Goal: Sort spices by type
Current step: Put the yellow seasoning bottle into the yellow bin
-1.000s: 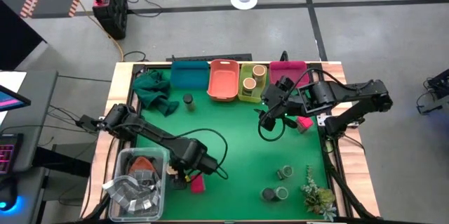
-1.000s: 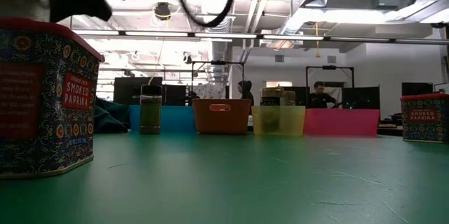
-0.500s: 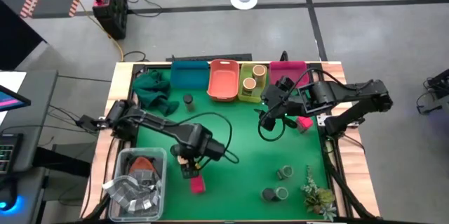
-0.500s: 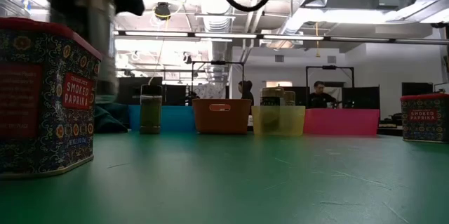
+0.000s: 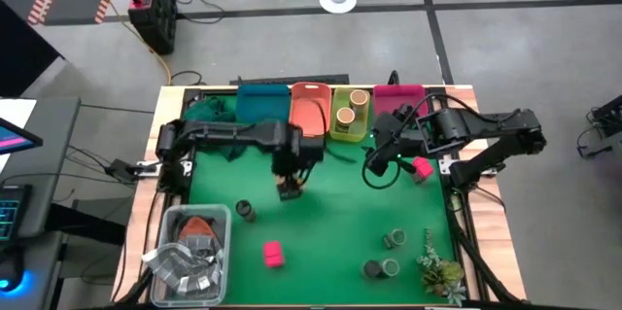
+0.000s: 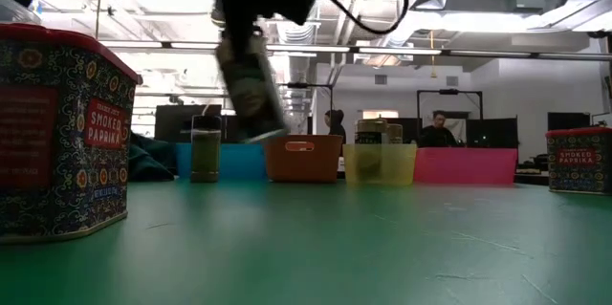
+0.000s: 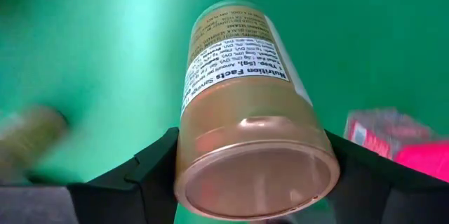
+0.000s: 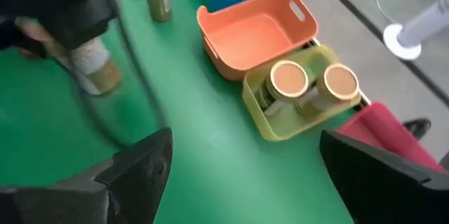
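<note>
My left gripper [image 5: 289,186] [image 7: 251,171] hangs over the middle of the table, shut on a brown spice jar with a white label [image 7: 235,76] [image 6: 251,80]. My right gripper [image 8: 245,182] [image 5: 377,157] is open and waits near the far right, beside a pink box [image 5: 421,167]. A dark-lidded jar [image 5: 246,211] and another pink box [image 5: 273,254] stand on the mat near the tub. Another jar [image 6: 204,147] stands in front of the blue tray. Two tan-topped cylinders [image 8: 289,78] stand in the yellow tray [image 5: 350,127]. Green-topped jars [image 5: 393,240] lie near right. My left gripper pinches the jar between its two fingers [image 7: 151,164], one on each side of the jar's wall at the end nearest the wrist [image 7: 203,150]. The fingers come from above. The jar hangs below them, tilted and lifted clear of the mat [image 6: 256,114].
Blue [image 5: 262,104], orange [image 5: 309,116] and pink [image 5: 397,96] trays line the far edge beside the yellow one. A green cloth [image 5: 209,120] lies far left, a clear tub [image 5: 190,247] near left, a plant sprig [image 5: 437,269] near right. Bare mat lies in the middle.
My left gripper has risen from beside the tub at the near left and swung toward the far and right side to the table's middle, carrying the jar lifted clear. The dark-lidded jar and the pink box it left behind have stayed on the mat.
</note>
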